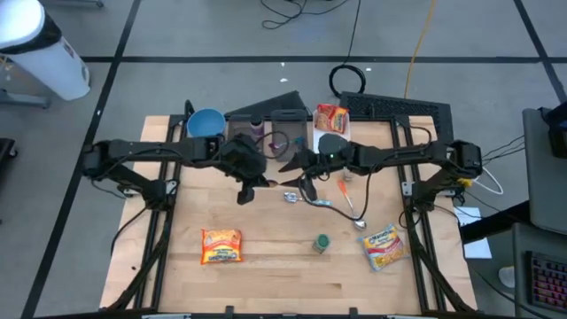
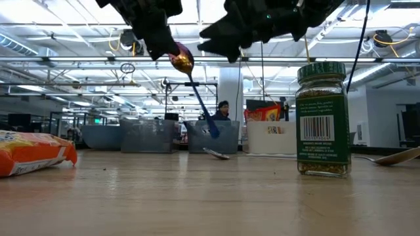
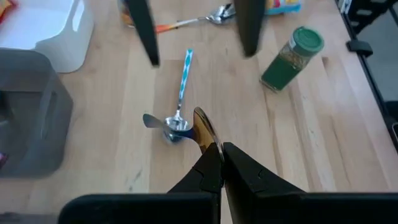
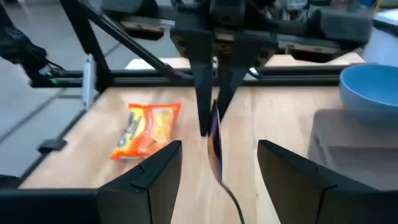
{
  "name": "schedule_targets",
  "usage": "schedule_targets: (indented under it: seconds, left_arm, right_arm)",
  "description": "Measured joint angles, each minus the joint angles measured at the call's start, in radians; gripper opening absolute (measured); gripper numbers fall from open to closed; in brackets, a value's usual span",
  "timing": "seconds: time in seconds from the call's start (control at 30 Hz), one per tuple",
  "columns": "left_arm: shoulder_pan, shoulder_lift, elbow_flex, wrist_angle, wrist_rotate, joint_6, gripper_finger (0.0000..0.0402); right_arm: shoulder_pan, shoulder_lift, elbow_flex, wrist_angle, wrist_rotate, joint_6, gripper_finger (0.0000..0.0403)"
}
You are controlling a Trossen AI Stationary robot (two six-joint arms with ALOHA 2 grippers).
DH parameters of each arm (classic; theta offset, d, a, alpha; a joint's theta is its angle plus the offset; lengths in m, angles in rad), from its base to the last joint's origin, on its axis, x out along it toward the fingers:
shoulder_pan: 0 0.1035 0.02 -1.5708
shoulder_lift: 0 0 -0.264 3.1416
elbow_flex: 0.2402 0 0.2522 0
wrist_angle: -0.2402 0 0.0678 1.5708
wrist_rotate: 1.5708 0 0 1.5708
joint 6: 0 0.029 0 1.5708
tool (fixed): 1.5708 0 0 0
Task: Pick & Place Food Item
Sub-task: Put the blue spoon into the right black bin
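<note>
your left gripper (image 3: 219, 163) is clenched on a metal spoon (image 3: 204, 127), holding it above the middle of the worktop (image 1: 275, 266). in the low view the spoon's shiny bowl hangs just below the gripper's dark fingers, clear of the wood. your right gripper (image 4: 217, 163) faces the left one from close by, its fingers spread apart and grasping nothing, with the held spoon showing between them in the right wrist view.

below the held spoon, a blue-handled spoon (image 3: 180, 93) lies flat on the worktop. farther right, an orange-handled spoon (image 3: 186, 22) lies flat too.

a green-lidded spice jar (image 1: 321, 243) stands upright near the front edge, right of centre. an orange snack packet (image 1: 221, 245) lies near the front left, and a yellow snack packet (image 1: 383, 247) lies near the front right. at the far edge you see a blue bowl (image 1: 205, 123), grey bins (image 1: 270, 128) and a white container (image 1: 330, 137) with a red-and-yellow packet (image 1: 331, 115) in it.
</note>
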State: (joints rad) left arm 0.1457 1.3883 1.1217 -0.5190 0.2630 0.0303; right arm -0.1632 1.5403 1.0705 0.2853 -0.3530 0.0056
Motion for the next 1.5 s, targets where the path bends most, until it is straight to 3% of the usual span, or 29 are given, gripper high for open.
schedule_targets:
  seconds: [0.63, 1.17, 1.5]
  left_arm:
    - [-0.023, 0.004, 0.067, -0.056, -0.059, 0.043, 0.0005]
    - [-0.024, 0.004, 0.067, -0.062, -0.062, 0.051, 0.0007]
    - [-0.025, 0.004, 0.067, -0.055, -0.066, 0.054, 0.0009]
  right_arm:
    - [-0.001, 0.123, 0.002, 0.183, -0.076, 0.061, 0.0194]
    - [-0.001, 0.123, 0.002, 0.219, -0.093, 0.062, 0.0065]
    - [-0.001, 0.123, 0.002, 0.212, -0.092, 0.061, 0.0040]
